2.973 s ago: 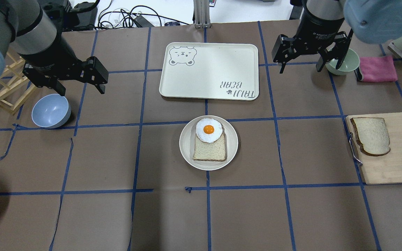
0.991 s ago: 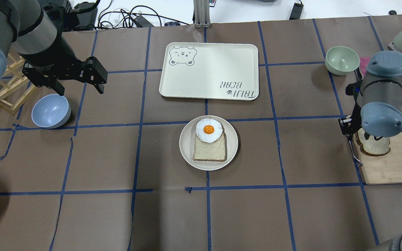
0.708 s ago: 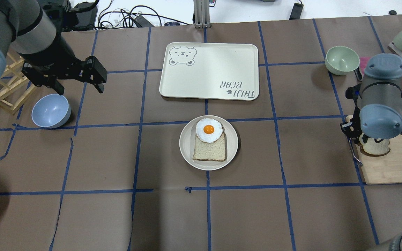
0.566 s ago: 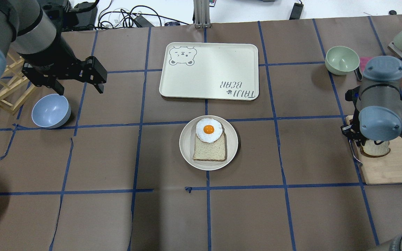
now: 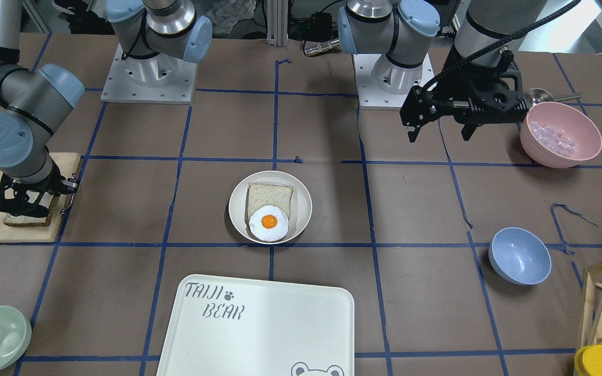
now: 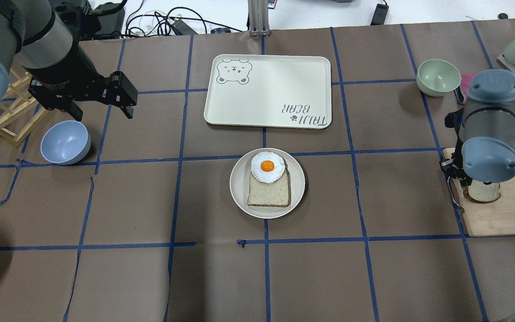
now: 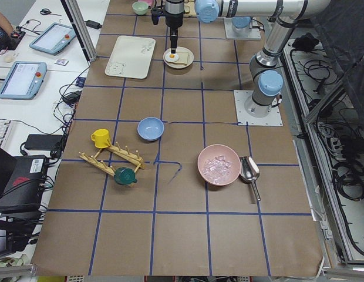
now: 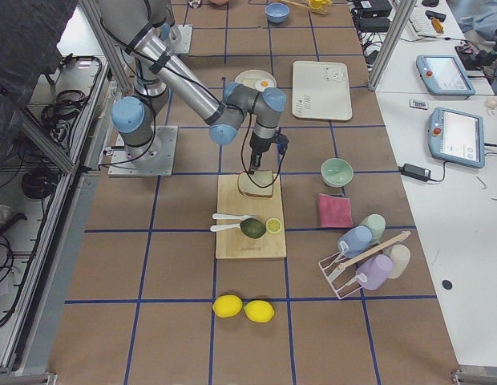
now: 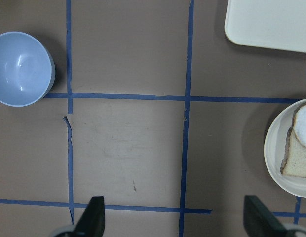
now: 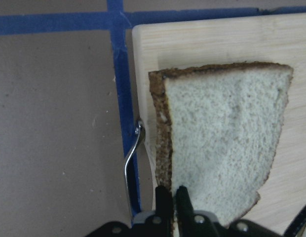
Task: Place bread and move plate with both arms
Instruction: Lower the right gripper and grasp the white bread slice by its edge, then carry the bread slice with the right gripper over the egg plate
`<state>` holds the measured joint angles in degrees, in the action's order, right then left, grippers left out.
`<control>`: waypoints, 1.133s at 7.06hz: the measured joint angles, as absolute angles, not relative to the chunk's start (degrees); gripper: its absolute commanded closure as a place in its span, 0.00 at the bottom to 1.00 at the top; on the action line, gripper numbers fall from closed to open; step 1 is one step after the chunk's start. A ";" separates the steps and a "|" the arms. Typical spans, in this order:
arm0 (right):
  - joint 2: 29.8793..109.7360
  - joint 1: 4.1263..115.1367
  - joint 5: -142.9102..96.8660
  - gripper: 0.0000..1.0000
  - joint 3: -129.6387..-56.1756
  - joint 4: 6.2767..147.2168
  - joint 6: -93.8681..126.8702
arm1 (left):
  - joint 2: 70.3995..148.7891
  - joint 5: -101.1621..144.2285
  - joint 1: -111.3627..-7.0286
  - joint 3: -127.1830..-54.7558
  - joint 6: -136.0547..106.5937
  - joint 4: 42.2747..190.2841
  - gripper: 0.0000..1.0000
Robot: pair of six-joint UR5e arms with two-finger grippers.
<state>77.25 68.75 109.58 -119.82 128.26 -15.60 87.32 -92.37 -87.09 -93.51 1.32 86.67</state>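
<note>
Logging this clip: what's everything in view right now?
bread: one, speckled tan, on the cutting board
cutting board: one, wooden, robot's right end
plate: one, cream, centre, holding a paler slice and fried egg
tray: one, cream, beyond the plate
green bowl: one, far right
blue bowl: one, left
pink bowl: one, holds clear cubes, near left
lemons: two, yellow, right end
left gripper: black, open, above the table beside the blue bowl
right gripper: black, shut on the bread's crust edge
</note>
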 measured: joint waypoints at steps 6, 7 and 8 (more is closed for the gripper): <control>85.58 76.43 109.07 1.00 -119.50 124.31 -11.58 | 88.09 -92.27 -87.01 -93.55 0.66 85.44 0.00; 87.40 79.35 109.02 1.00 -118.89 121.83 -9.24 | 88.27 -92.21 -87.01 -93.55 0.49 85.36 0.00; 88.90 83.42 108.97 1.00 -117.43 118.53 -6.04 | 88.47 -92.15 -87.01 -93.54 0.36 85.30 0.00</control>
<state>88.90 83.42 108.97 -117.43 118.53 -6.04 88.47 -92.15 -87.01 -93.54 0.36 85.30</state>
